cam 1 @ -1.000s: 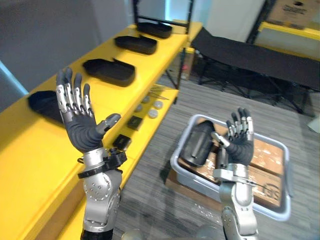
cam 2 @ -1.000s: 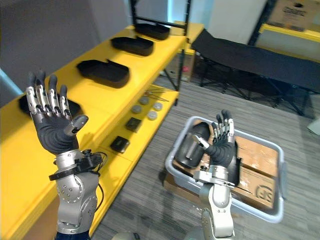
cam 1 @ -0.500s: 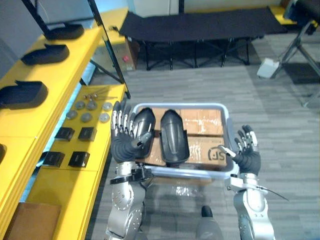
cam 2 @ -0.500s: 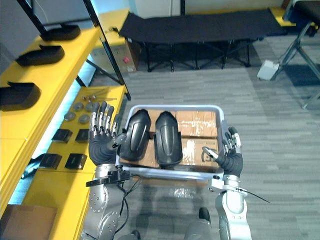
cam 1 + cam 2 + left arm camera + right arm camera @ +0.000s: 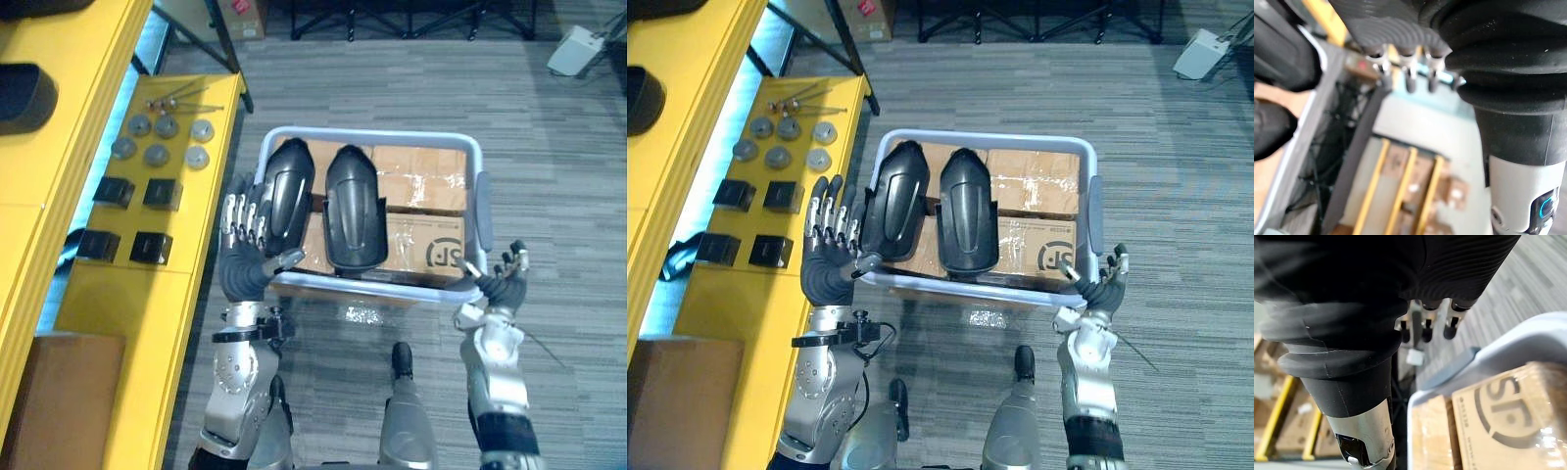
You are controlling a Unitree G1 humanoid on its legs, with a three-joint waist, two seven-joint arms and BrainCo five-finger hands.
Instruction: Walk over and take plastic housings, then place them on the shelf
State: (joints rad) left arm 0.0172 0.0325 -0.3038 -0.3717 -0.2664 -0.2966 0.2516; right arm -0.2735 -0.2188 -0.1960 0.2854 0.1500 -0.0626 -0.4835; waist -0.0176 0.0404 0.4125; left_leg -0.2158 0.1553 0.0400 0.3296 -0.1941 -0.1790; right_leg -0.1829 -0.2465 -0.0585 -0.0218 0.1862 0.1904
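Two black plastic housings lie side by side in a pale blue bin (image 5: 477,157) on the floor, on top of cardboard boxes. The left housing (image 5: 287,194) and the right housing (image 5: 354,209) point away from me. My left hand (image 5: 245,262) is open, fingers pointing forward, just outside the bin's near left corner and beside the left housing. My right hand (image 5: 501,289) is open at the bin's near right corner, holding nothing. The yellow shelf (image 5: 83,117) runs along the left, with another black housing (image 5: 24,95) on its top level.
The shelf's lower level (image 5: 162,255) holds grey round discs (image 5: 159,154), small black blocks (image 5: 125,192) and a brown box (image 5: 59,401). Grey carpet lies around the bin. Black folding-frame legs (image 5: 392,18) stand beyond it, and a white object (image 5: 578,49) lies far right.
The view has swung from the shelf down to the bin, which now lies straight ahead and closer. Both hands have lowered to the bin's near corners and stay open.
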